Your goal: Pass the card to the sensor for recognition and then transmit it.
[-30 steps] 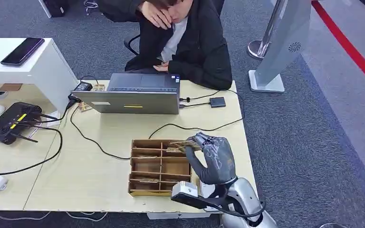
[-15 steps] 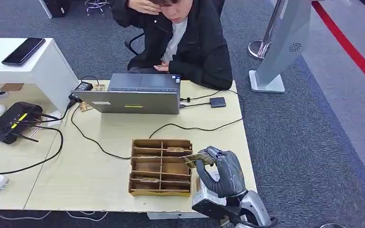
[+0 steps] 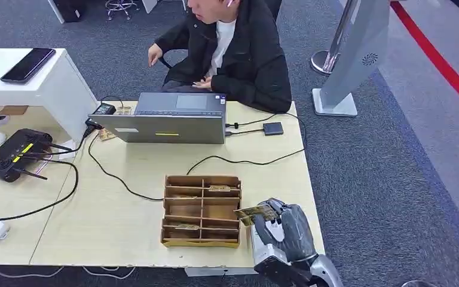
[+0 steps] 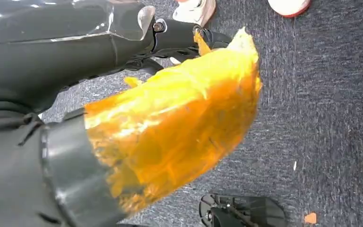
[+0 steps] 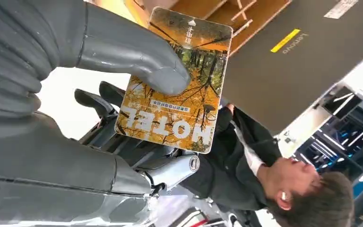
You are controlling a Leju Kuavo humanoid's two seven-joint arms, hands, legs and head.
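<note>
Pale wooden table (image 3: 125, 179), Lenovo laptop (image 3: 167, 127), right hand (image 3: 284, 230) pinching "HOTEL" card (image 5: 175, 80), left hand empty.

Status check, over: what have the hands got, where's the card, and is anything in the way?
Right hand pinching the card, off the tray's near right corner. Left hand's hold: nothing. Laptop and cables beyond the tray.

A compartmented wooden tray (image 3: 202, 210) is set just left of the hand. A grey laptop (image 3: 168, 119) and a seated person (image 3: 233, 51) are observed well beyond it; a black router (image 3: 13, 153) is placed far left.
</note>
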